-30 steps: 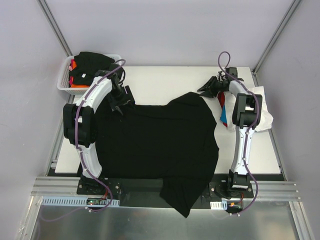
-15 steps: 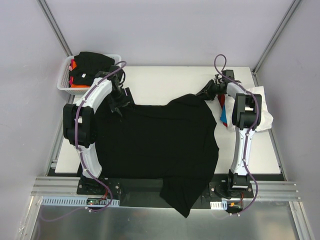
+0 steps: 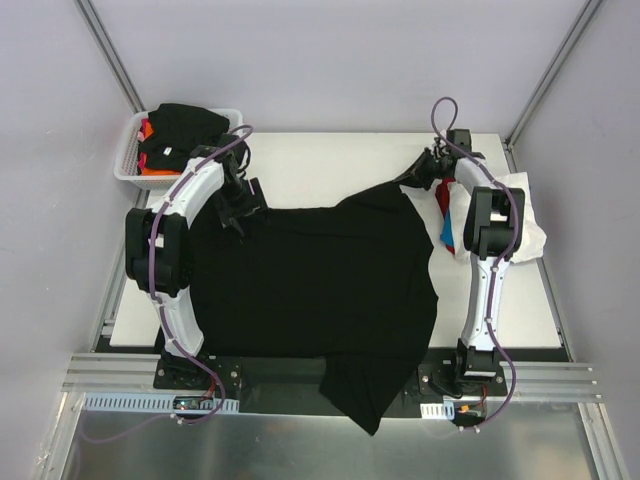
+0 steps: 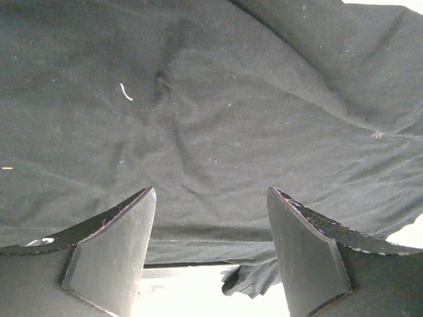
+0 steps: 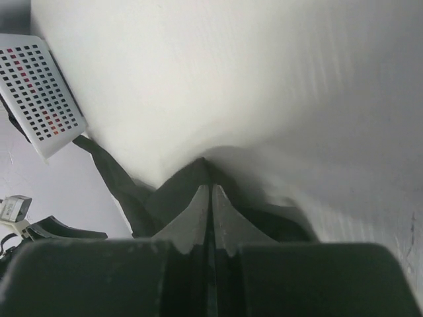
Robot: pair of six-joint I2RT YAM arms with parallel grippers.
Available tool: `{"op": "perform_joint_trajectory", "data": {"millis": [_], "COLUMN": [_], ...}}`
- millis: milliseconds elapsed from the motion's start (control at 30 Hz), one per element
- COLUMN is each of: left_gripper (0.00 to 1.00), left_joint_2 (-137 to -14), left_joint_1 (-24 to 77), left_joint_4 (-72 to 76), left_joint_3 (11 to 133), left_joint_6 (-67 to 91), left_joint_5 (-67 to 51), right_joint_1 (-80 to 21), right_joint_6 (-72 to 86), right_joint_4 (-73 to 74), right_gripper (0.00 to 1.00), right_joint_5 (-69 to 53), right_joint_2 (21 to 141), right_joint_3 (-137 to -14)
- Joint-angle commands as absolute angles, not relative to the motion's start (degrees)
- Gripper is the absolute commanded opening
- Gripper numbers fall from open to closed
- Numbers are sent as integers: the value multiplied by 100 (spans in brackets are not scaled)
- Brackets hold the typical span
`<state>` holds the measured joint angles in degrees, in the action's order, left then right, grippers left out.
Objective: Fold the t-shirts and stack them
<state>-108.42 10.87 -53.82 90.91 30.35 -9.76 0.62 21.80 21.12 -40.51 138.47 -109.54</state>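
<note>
A large black t-shirt (image 3: 320, 285) lies spread over the table, its lower part hanging off the near edge. It fills the left wrist view (image 4: 218, 119). My left gripper (image 3: 232, 200) is open just above the shirt's upper left corner, jaws wide apart (image 4: 211, 231). My right gripper (image 3: 422, 172) is shut on the shirt's upper right corner and lifts it slightly; in the right wrist view (image 5: 210, 188) a peak of black cloth (image 5: 178, 191) sits pinched between the closed fingers.
A white mesh basket (image 3: 132, 150) at the far left holds black, red and orange shirts (image 3: 180, 128). White (image 3: 525, 225), red and blue shirts (image 3: 446, 225) lie at the right edge beside the right arm. The basket also shows in the right wrist view (image 5: 39, 92).
My right gripper shut on the shirt's upper right corner and lifted it slightly. My left gripper barely moved.
</note>
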Motion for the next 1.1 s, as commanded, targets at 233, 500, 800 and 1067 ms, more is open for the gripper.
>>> {"op": "perform_joint_trajectory", "data": {"millis": [233, 500, 800, 1067], "left_gripper": [69, 68, 68, 68], "left_joint_2": [-10573, -10608, -10486, -10195], "left_joint_1": [1002, 940, 905, 905], "left_joint_4": [-5379, -5379, -5361, -5282], "left_joint_3": [8947, 8938, 8710, 8192], "left_joint_6": [2804, 2751, 2707, 2733], "left_joint_5": [-888, -975, -1002, -958], "right_joint_1": [158, 193, 246, 316], "right_joint_6": [2970, 3085, 3453, 3718], "right_joint_4": [1758, 1486, 994, 563], "right_gripper": [1, 1, 1, 1], "right_joint_5": [-3806, -3604, -3393, -3287], "right_joint_2": [14247, 14387, 14791, 15108], "right_joint_3": [-12612, -12454, -12665, -12876]}}
